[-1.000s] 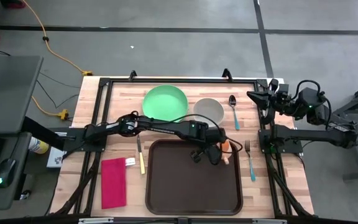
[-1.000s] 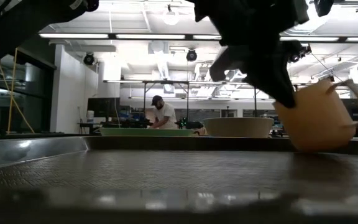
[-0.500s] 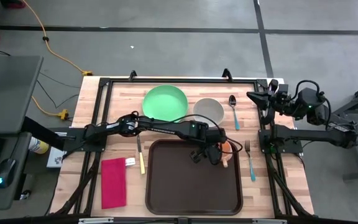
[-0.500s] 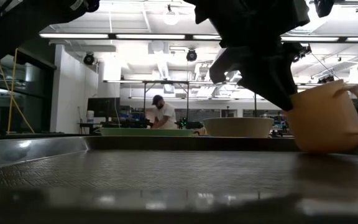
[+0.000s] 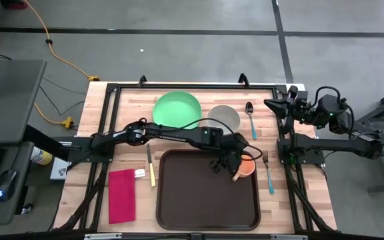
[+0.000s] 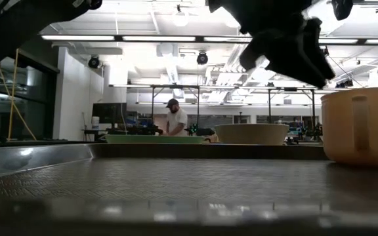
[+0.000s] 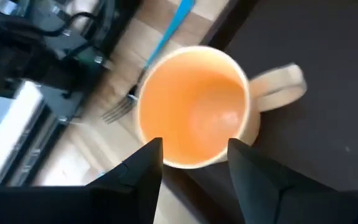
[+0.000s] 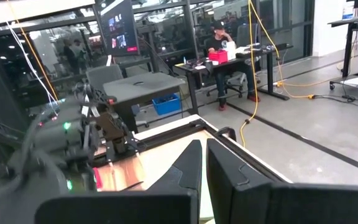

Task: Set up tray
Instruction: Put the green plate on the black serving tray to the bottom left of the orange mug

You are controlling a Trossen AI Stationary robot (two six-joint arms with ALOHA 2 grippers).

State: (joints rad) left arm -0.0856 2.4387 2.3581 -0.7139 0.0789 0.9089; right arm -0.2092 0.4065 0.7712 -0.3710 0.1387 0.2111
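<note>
We hover our left gripper [image 5: 235, 168], jaws spread, over the mug [image 5: 245, 165] on the tray [image 5: 199, 200]; a careless retreat could tip it.

Orange mug [image 5: 246, 166] on tray [image 5: 205, 200], left gripper [image 5: 232, 167] beside it

tray [image 5: 199, 200]: dark textured plastic | table [image 5: 125, 107]: pale wood planks | napkin [image 5: 121, 195]: red cloth

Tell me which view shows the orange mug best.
The left wrist view: the orange mug fills it, showing its empty inside and handle. The high view shows it small on the tray; the low view crops it; the right wrist misses it.
</note>
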